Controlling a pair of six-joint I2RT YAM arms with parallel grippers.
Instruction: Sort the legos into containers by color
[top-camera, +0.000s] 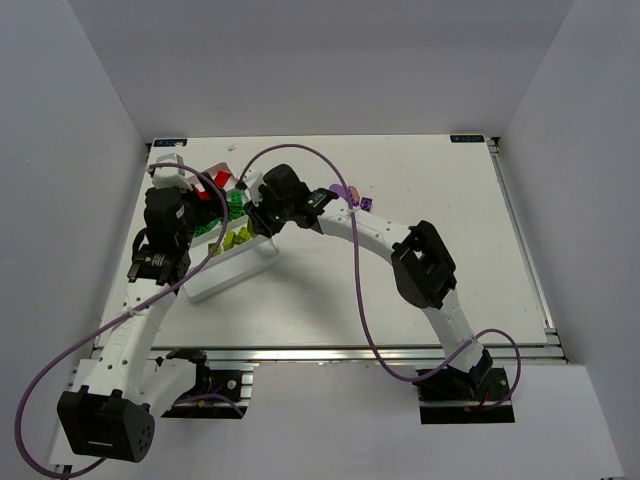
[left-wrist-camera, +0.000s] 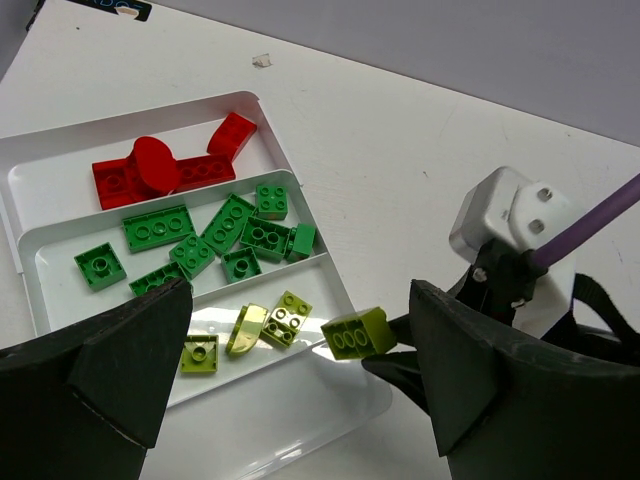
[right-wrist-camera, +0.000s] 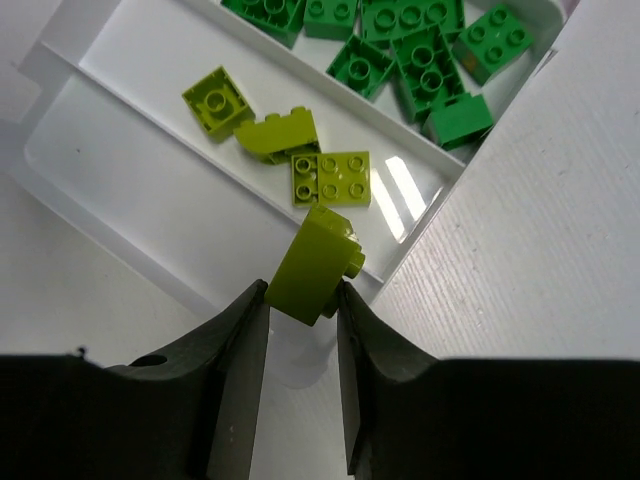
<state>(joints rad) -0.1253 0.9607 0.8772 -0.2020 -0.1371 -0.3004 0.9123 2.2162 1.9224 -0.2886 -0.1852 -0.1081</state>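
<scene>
The white tray (left-wrist-camera: 250, 420) holds red legos (left-wrist-camera: 150, 175) in its far compartment, green legos (left-wrist-camera: 230, 235) in the middle one, and three yellow-green legos (left-wrist-camera: 265, 325) beside those. Its nearest compartment is bare. My right gripper (right-wrist-camera: 303, 300) is shut on a yellow-green brick (right-wrist-camera: 315, 265), which it holds just above the tray's right end by the yellow-green compartment. The brick also shows in the left wrist view (left-wrist-camera: 358, 335). My left gripper (left-wrist-camera: 298, 300) is open and empty, hovering over the tray's far left part.
A purple brick (top-camera: 366, 204) and a pinkish brick (top-camera: 340, 192) lie on the table right of the tray (top-camera: 225, 275), under the purple cable. A small white scrap (left-wrist-camera: 262, 61) lies beyond the tray.
</scene>
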